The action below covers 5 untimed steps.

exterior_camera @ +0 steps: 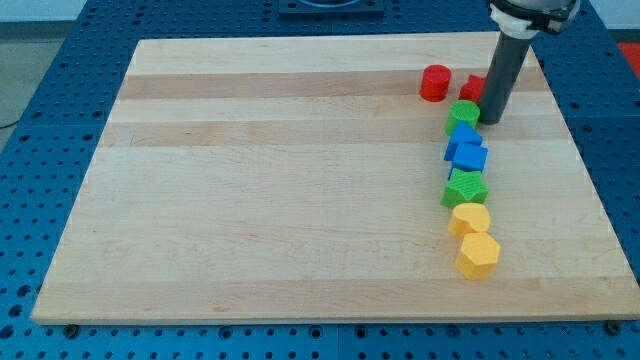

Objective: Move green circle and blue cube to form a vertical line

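Observation:
The green circle lies near the view's upper right on the wooden board. A blue cube sits just below it, with another blue block between them, partly hidden. My tip rests just right of the green circle, close to or touching it. The blocks form a rough column running down the view's right side.
A red cylinder lies above left of the green circle. A second red block is partly hidden behind the rod. Below the blue cube are a green block and two yellow blocks.

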Tool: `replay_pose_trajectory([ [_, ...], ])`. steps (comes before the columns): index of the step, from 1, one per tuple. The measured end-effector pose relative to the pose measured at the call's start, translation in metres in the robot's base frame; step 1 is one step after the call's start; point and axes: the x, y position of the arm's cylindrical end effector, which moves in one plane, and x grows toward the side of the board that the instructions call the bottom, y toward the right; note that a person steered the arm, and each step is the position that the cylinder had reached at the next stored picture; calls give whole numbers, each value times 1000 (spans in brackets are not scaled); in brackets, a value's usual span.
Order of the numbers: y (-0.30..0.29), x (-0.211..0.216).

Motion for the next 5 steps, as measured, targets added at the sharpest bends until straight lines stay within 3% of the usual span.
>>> replay_pose_trajectory([
  [5,3,0],
])
